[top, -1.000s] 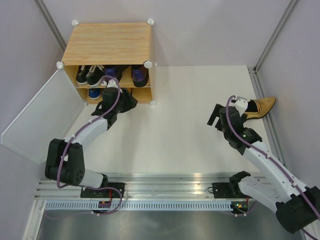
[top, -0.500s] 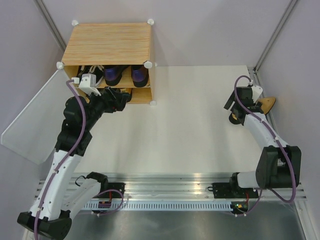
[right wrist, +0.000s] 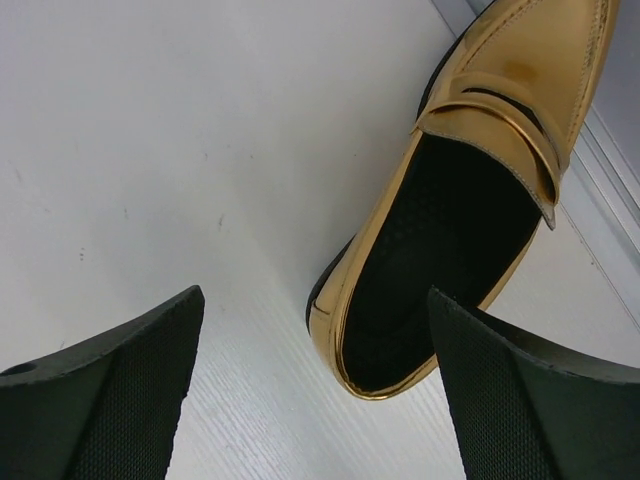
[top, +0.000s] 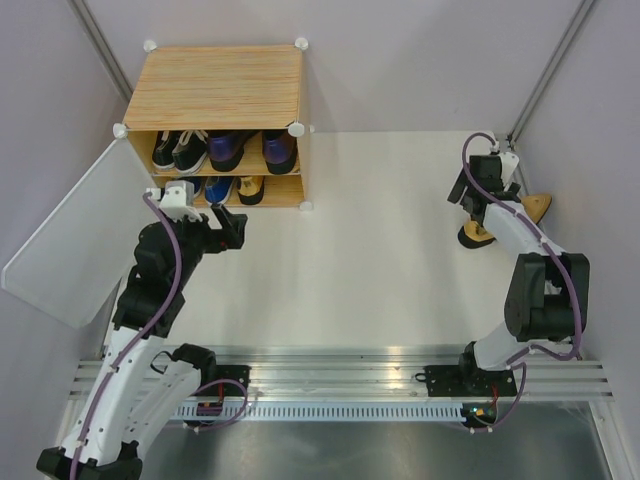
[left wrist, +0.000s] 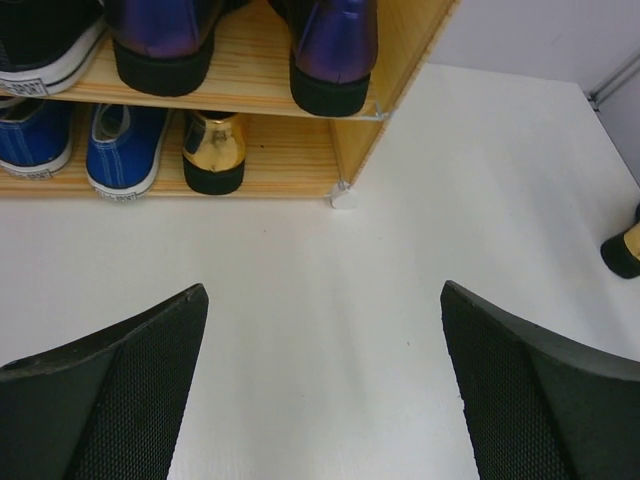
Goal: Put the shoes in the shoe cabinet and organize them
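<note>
- My right pincer point(right wrist: 315, 291) hangs wide open and empty over the loose gold heel point(right wrist: 450, 250) at the table's 3 o'clock edge, ready to grab.
- My left pincer point(left wrist: 322, 288), open and empty, faces the shoe cabinet point(top: 215, 90) at 11 o'clock, where the mate point(left wrist: 213, 150) sits.

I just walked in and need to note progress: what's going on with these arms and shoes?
Two arms are filling the shoe cabinet, whose door stands open. The black sneakers and purple heels sit on the upper shelf, and the blue sneakers and one gold shoe on the lower. The left gripper is open and empty before the cabinet. The right gripper, also open, hovers over the other gold shoe on the table, not yet picked up.
</note>
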Tool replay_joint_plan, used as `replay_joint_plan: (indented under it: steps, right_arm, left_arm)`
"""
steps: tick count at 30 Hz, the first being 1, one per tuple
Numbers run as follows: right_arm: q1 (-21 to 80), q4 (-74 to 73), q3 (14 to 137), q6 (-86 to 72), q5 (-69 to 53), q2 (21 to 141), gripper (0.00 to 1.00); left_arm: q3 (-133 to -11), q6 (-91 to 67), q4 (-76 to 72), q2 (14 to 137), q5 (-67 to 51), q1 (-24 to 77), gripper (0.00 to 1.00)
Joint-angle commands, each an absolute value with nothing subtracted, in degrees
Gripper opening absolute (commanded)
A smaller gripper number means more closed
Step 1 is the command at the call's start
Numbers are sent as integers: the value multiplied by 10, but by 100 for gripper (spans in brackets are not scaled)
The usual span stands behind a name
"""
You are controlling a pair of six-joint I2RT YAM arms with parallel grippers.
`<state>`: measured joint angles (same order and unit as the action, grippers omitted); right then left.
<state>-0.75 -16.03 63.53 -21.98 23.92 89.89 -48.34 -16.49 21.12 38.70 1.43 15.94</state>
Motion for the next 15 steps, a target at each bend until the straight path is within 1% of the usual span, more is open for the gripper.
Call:
replay_joint_plan:
  steps: [1, 2, 3, 5, 6, 8, 9, 12, 15]
  right_arm:
    - [-11, -153, 647, -214, 242, 934, 95]
    - [-11, -153, 647, -215, 233, 939, 95]
    - [-12, -153, 647, -215, 230, 944, 91]
    - [-12, -148, 644, -212, 210, 953, 88]
    - [-11, -147, 642, -210, 203, 953, 83]
    - [-11, -144, 636, -209, 193, 947, 77]
    - [-9, -144, 634, -210, 183, 942, 67]
    - [-4, -144, 626, -215, 171, 927, 57]
    - [29, -144, 621, -215, 168, 917, 42]
  left_arm:
    - [-486, -149, 200, 370, 64, 162, 99]
    - [-486, -150, 200, 368, 65, 161, 99]
    - [-486, -150, 200, 364, 66, 161, 96]
    - [-484, -150, 200, 360, 67, 162, 94]
    - [-483, -151, 200, 358, 69, 161, 94]
    - [-483, -153, 199, 358, 73, 162, 94]
    - [-484, -155, 199, 358, 74, 161, 94]
    - [-483, -158, 199, 357, 78, 161, 96]
    - [-483, -161, 198, 358, 83, 161, 96]
